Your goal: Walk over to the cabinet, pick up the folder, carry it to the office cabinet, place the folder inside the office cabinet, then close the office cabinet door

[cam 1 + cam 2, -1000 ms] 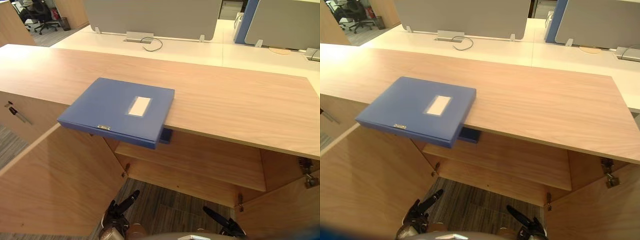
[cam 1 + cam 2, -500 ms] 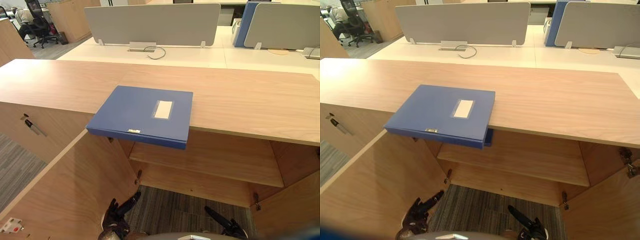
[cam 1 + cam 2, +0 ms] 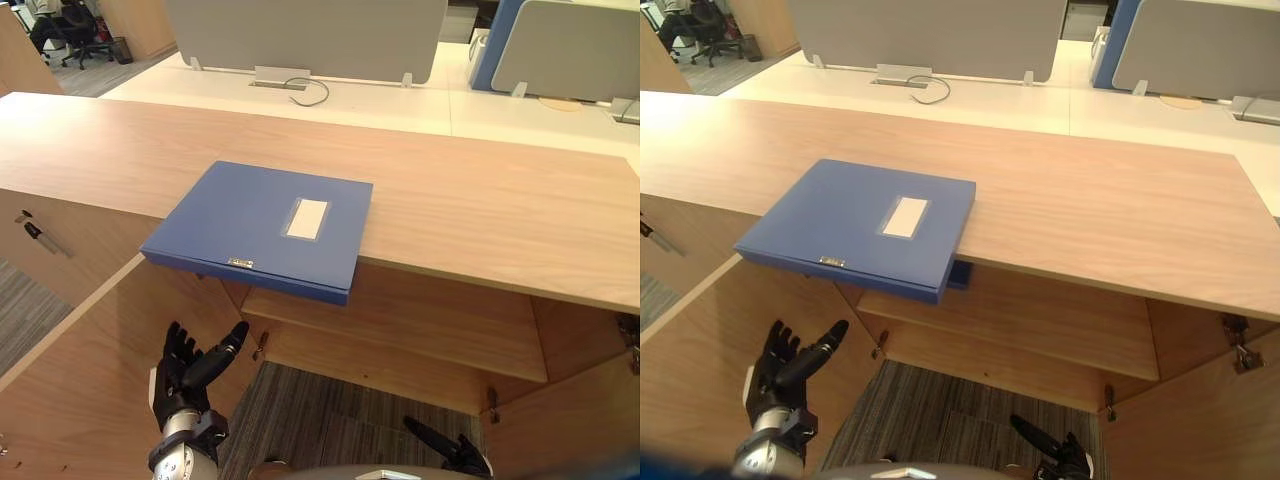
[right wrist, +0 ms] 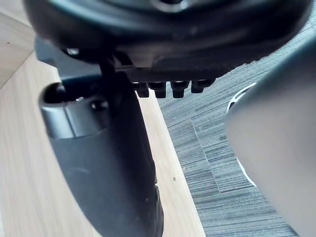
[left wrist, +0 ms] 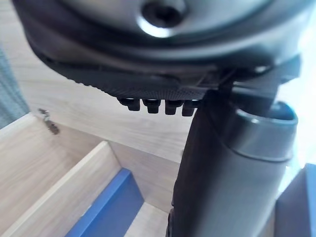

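A blue folder (image 3: pixel 262 227) with a white label lies flat on the wooden cabinet top (image 3: pixel 480 200), its near edge jutting over the front. My left hand (image 3: pixel 185 372) is raised below and left of the folder, fingers straight and open, holding nothing. Low at the bottom edge my right hand (image 3: pixel 447 452) hangs open and empty. In the left wrist view the folder's blue underside (image 5: pixel 106 210) appears past my open left hand (image 5: pixel 163 98). The right wrist view has my right hand (image 4: pixel 163 74) over the floor.
The cabinet below stands open with a wooden shelf (image 3: pixel 400 335) inside. Its left door (image 3: pixel 90 370) swings out beside my left hand, and the right door (image 3: pixel 575 420) is open too. Beyond the cabinet are white desks with grey partition screens (image 3: pixel 305 35).
My left hand has risen from the bottom edge toward the folder's underside. The camera has shifted, so the whole scene sits differently. The folder lies where it was.
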Controlling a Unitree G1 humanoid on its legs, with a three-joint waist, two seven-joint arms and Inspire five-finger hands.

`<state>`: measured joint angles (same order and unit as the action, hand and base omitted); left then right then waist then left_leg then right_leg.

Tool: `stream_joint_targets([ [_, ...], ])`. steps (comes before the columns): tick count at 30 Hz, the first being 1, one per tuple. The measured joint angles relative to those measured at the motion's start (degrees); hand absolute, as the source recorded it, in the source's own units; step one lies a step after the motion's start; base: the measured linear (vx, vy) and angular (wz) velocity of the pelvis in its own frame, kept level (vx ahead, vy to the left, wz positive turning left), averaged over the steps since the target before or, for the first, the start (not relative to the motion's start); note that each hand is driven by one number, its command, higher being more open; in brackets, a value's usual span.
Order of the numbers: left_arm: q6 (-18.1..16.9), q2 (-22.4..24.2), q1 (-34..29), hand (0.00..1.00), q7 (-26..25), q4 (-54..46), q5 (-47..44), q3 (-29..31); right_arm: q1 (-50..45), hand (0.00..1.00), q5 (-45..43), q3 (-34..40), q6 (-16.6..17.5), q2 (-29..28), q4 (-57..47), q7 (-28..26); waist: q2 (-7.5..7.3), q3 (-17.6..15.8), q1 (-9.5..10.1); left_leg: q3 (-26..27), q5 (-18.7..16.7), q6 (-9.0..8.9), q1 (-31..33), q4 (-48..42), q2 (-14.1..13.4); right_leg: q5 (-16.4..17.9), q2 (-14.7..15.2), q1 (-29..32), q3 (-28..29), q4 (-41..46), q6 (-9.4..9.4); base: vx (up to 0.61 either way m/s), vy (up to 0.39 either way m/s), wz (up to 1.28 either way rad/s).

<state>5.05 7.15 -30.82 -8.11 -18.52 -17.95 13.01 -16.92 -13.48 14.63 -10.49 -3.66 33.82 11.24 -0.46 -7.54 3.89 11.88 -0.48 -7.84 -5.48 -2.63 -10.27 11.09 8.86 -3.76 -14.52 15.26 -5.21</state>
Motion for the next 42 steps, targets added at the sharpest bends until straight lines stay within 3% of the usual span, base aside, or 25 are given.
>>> stream_joint_targets([
  [9,-0.01,0.3,-0.46,1.0,-3.16,-7.68,16.76,4.39,-0.63,1.0,2.19,0.27,-0.71,-0.1,-0.22,-0.68,-0.69,0.44,1.86,-2.89,-0.27,-0.32,-1.64,0.85,0.17,-0.09,-0.13,-5.18,-3.19,-3.72,-0.55,0.01,-0.013,0.18],
  [17,-0.01,0.28,-1.08,1.0,-10.89,-11.73,27.77,4.53,-2.18,1.0,2.16,-0.33,-0.65,-0.46,0.92,0.04,-2.19,1.79,1.99,-4.56,-0.26,-0.37,-1.18,0.81,0.24,-0.19,-0.59,-6.44,-5.2,-5.13,-0.64,0.0,-0.017,0.11],
  [24,0.01,0.23,-0.82,1.0,-14.84,-15.18,39.03,5.47,-1.42,1.0,2.14,-2.49,0.73,-0.34,3.0,0.43,-2.53,2.03,2.03,-5.19,-0.27,-0.41,-1.24,0.94,0.25,-0.59,-0.91,-7.35,-5.73,-6.46,-0.68,0.01,-0.008,0.05],
  [28,-0.1,-0.11,-0.74,1.0,-21.38,-20.32,47.8,5.37,0.36,1.0,2.08,-2.74,2.7,0.0,6.58,0.81,-2.49,2.1,2.0,-5.64,-0.23,-0.45,-1.11,1.43,0.46,-1.11,-1.1,-7.38,-5.72,-7.48,-0.6,0.0,0.0,0.0],
  [34,-3.89,-2.45,-0.36,1.0,-23.02,-27.1,54.13,1.31,4.86,1.0,2.15,-1.93,4.64,1.41,13.38,1.28,-1.18,2.96,1.69,-6.3,-0.15,-0.33,0.23,1.44,1.21,-2.7,-1.16,-7.28,-5.92,-9.69,-0.41,0.01,0.019,0.05],
  [36,-6.42,-6.12,0.19,1.0,-23.03,-28.19,54.87,0.3,6.37,1.0,2.15,-1.94,4.9,1.9,14.81,1.26,-0.75,2.95,1.29,-6.3,-0.11,-0.27,0.31,1.44,1.41,-3.1,-1.07,-7.31,-5.77,-10.08,-0.24,0.0,0.016,0.0],
  [42,-8.75,-13.92,0.85,1.0,-22.8,-28.54,57.04,0.18,8.11,1.0,2.15,-2.09,5.27,3.75,17.03,1.23,1.01,2.38,0.62,-6.25,-0.08,-0.07,0.3,1.44,1.66,-3.92,-0.93,-7.28,-5.34,-10.42,-0.01,-0.01,0.006,-0.01],
])
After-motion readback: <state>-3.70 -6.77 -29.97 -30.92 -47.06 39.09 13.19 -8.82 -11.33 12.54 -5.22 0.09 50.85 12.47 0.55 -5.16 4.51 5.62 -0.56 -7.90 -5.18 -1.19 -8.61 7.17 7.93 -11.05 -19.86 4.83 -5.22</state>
